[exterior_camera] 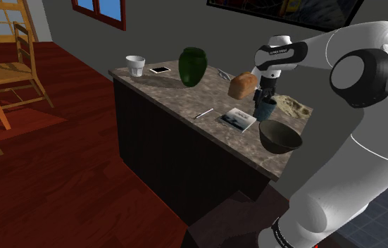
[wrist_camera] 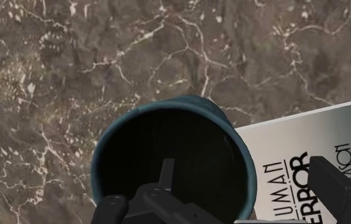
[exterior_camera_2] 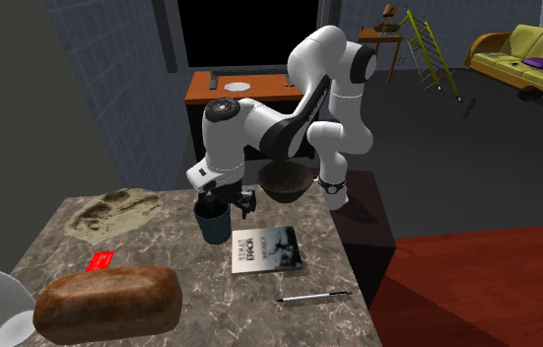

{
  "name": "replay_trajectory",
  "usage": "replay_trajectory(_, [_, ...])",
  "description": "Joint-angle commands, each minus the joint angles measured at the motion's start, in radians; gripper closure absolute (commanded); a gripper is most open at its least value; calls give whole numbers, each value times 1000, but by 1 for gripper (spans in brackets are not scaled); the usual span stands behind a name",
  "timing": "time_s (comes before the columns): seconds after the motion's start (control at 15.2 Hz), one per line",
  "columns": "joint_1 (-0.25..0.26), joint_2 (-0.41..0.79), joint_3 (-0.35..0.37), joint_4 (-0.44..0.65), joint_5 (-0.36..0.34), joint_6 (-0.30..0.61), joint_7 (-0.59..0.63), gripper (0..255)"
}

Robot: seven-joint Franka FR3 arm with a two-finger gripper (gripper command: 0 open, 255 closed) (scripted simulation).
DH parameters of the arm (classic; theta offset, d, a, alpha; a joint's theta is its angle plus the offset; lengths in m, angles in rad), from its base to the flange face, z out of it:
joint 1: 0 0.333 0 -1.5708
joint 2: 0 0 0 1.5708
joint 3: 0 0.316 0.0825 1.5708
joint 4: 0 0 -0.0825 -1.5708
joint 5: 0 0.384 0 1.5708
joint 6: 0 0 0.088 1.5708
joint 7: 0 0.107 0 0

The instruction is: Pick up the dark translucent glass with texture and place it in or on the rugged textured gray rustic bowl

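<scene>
Dark veined marble counter [exterior_camera: 178, 98] under everything, red wood floor at the shoulder view's left. Across that view from left to right: white cup [exterior_camera: 136, 65], phone [exterior_camera: 160, 70], green vase [exterior_camera: 193, 66], pen [exterior_camera: 204, 113], book [exterior_camera: 239, 119], bread loaf [exterior_camera: 243, 86]. Then the dark teal glass [exterior_camera: 265, 110], upright on the marble right of centre, directly under the black gripper [exterior_camera: 263, 98]. Dark grey bowl [exterior_camera: 280, 136] near it toward the lower right, by the counter's edge.

From the second exterior view, left to right: sandy mat [exterior_camera_2: 111, 212], red card [exterior_camera_2: 101, 260], then gripper [exterior_camera_2: 225, 205] low over the rim of the glass [exterior_camera_2: 212, 223]. Bowl [exterior_camera_2: 287, 178] up and to the right of the glass, apart from it.

Down along the hand in the wrist view: open mouth of the glass [wrist_camera: 174, 159] just ahead of the palm. Fingers spread wide, one fingertip [wrist_camera: 113, 209] over the rim, the other [wrist_camera: 339, 184] well clear of the wall, above the book cover [wrist_camera: 308, 146]. Clasping nothing.
</scene>
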Motion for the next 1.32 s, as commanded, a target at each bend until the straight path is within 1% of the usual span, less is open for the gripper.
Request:
replay_trajectory(0.0, [-2, 1, -1, -9, 0, 10, -1, 0])
replay_trajectory(0.46, [-2, 1, -1, -8, 0, 10, -1, 0])
replay_trajectory(0.53, [-2, 1, -1, -8, 0, 10, -1, 255])
replay_trajectory(1.12, [-2, 1, -1, -9, 0, 10, -1, 255])
replay_trajectory(1.25, [-1, -4, -1, 12, -1, -16, -4, 255])
